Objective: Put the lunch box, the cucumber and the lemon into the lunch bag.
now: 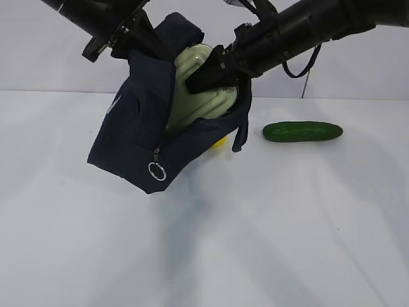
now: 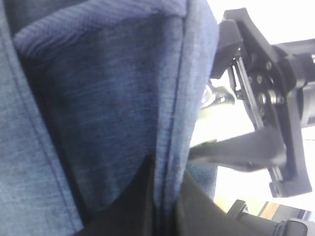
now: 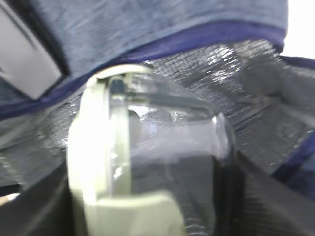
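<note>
The navy lunch bag (image 1: 137,137) is held tilted above the table, mouth facing right. My left gripper (image 1: 131,38) is shut on the bag's upper fabric edge (image 2: 172,147). My right gripper (image 1: 211,73) is shut on the lunch box (image 1: 198,89), whose sage-green lid (image 3: 93,162) and clear body (image 3: 172,142) sit halfway inside the bag's silver foil lining (image 3: 256,93). The cucumber (image 1: 302,131) lies on the table to the right of the bag. The lemon (image 1: 219,141) shows as a small yellow patch behind the bag's lower right corner.
The bag's zipper ring pull (image 1: 157,171) hangs at its front corner, and a handle strap (image 1: 241,131) dangles on the right. The white table (image 1: 287,230) stretches out in front. The right arm's gripper body (image 2: 275,128) shows in the left wrist view.
</note>
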You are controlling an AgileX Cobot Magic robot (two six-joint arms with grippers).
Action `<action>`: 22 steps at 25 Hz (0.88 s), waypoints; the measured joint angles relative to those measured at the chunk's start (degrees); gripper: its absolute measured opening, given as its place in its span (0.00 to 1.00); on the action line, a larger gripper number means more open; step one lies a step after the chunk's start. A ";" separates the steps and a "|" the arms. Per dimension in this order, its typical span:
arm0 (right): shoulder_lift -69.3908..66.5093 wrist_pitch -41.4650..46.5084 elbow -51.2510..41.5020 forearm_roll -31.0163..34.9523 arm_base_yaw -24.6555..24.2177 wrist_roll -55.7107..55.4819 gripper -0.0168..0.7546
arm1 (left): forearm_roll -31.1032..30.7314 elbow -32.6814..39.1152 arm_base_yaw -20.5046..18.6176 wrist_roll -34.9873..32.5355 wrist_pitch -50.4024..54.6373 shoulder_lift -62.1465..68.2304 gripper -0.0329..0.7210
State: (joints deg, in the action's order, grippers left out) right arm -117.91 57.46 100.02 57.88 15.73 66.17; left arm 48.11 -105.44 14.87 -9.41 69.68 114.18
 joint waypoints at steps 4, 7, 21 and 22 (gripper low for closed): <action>0.00 0.02 0.00 0.35 0.00 -0.04 0.70 | 0.45 0.00 0.00 0.00 0.00 0.00 0.05; 0.00 1.12 0.00 0.35 0.00 -0.83 0.76 | 0.45 0.00 0.00 0.00 0.12 0.00 0.05; 0.56 3.22 0.45 1.48 0.00 -2.97 0.84 | -2.04 0.20 0.00 -0.50 0.13 0.23 0.05; 0.56 4.01 0.45 1.48 0.00 -2.97 0.83 | -3.09 0.20 0.00 -0.60 0.08 0.23 0.05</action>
State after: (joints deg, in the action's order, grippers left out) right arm -117.35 61.47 100.47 59.36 15.73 63.20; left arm 45.02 -105.24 14.87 -10.01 69.76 114.41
